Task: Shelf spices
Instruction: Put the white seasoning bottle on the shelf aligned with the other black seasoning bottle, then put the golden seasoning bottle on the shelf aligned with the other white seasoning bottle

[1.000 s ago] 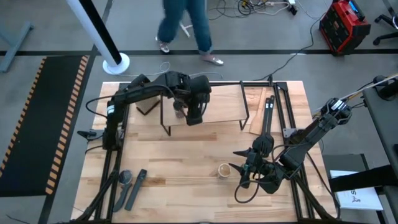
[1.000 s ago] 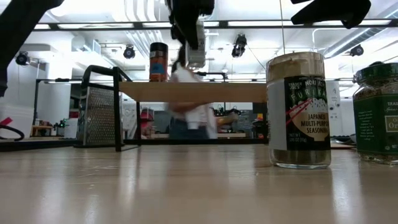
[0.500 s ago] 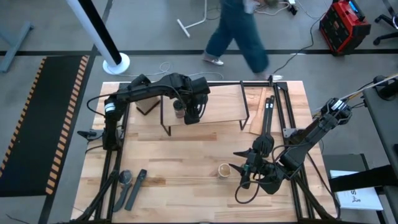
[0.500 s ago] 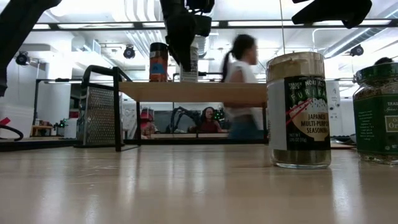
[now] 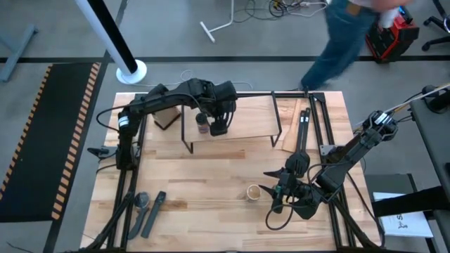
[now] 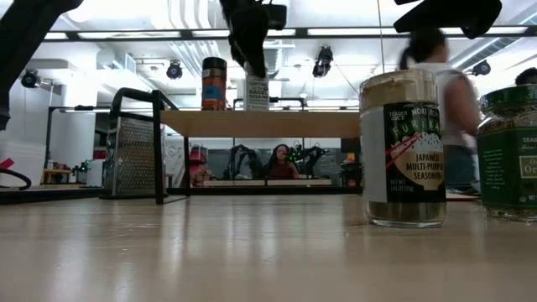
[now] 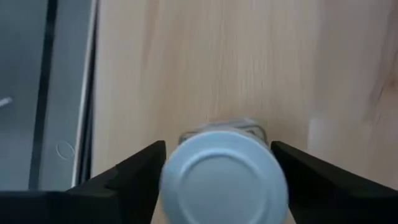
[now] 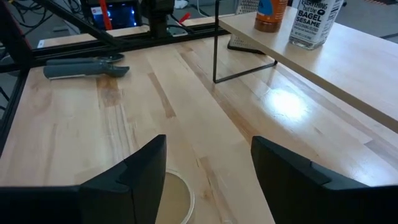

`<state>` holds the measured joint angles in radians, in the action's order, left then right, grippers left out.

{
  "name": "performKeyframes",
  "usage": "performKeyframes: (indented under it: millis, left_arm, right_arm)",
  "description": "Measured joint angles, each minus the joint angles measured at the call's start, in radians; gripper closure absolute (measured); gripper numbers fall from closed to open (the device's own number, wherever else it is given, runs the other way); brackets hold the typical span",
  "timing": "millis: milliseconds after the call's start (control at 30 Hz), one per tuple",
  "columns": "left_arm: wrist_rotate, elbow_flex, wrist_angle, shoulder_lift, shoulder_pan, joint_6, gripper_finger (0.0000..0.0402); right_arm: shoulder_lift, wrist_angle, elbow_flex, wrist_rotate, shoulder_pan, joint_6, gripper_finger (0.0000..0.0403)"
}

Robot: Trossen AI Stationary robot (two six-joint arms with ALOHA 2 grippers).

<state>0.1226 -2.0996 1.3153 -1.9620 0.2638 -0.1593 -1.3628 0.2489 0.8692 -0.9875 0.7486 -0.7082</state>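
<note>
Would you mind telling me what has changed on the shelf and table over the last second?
The left gripper lowered the white-topped jar onto the shelf beside the black-topped jar; its fingers now stand apart from the cap. Unmoved: the right gripper, open above the tan-topped jar, and the green jar.

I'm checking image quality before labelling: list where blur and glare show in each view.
High view: the walking person is motion-smeared. Low view: the person behind the tan-topped jar is blurred. Left wrist view: the white lid is soft. Right wrist view: glare on the table.
</note>
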Motion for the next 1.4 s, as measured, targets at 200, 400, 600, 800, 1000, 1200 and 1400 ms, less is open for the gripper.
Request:
performKeyframes:
  millis: [200,400,600,800,1000,1200,1400]
  left_arm:
    - [0.010,-0.121,0.044,0.001,0.000,-0.007,0.0104]
    - [0.015,-0.258,0.101,0.003,-0.038,-0.006,0.0110]
    - [0.015,-0.232,0.092,0.030,-0.184,0.020,0.0124]
    - [0.022,-0.213,0.055,0.029,-0.368,0.119,0.0137]
    - [0.050,-0.118,-0.017,0.028,-0.535,0.214,0.0148]
    - [0.121,0.035,-0.114,0.034,-0.653,0.275,0.0158]
    - [0.122,0.258,-0.307,0.095,-0.699,0.332,0.0161]
  right_arm:
    - [0.000,0.000,0.000,0.000,0.000,0.000,0.0182]
    - [0.000,0.000,-0.002,0.000,0.000,0.005,0.0173]
    - [0.000,0.003,-0.008,0.000,0.000,0.017,0.0162]
    - [0.000,0.000,-0.009,0.078,-0.010,0.046,0.0148]
    - [-0.019,-0.049,-0.009,0.211,-0.050,0.127,0.0131]
    - [-0.022,-0.062,-0.010,0.315,-0.101,0.150,0.0104]
    - [-0.073,-0.108,-0.007,0.439,-0.159,0.175,0.0077]
